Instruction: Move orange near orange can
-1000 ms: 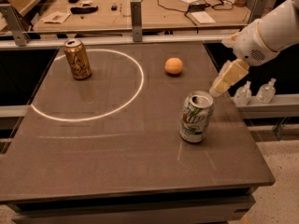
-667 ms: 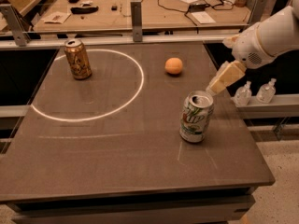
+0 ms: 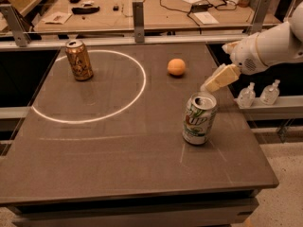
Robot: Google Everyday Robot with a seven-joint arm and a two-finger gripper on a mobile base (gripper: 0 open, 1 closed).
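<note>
The orange (image 3: 176, 66) is a small round fruit lying on the dark table (image 3: 118, 150), right of centre toward the back. The orange can (image 3: 78, 60) stands upright at the back left, inside a white painted circle (image 3: 90, 86). My gripper (image 3: 215, 82) hangs at the table's right side, pale fingers pointing down-left, to the right of and nearer than the orange and just behind the 7UP can. It holds nothing that I can see.
A white-and-green 7UP can (image 3: 199, 117) stands upright right of centre, just in front of the gripper. A metal rail (image 3: 138, 15) borders the table's back edge. A workbench with cables (image 3: 189, 1) lies behind. Two small bottles (image 3: 258, 94) sit on a ledge at the right.
The arm and gripper have shifted slightly left and down. The orange and both cans have not moved.
</note>
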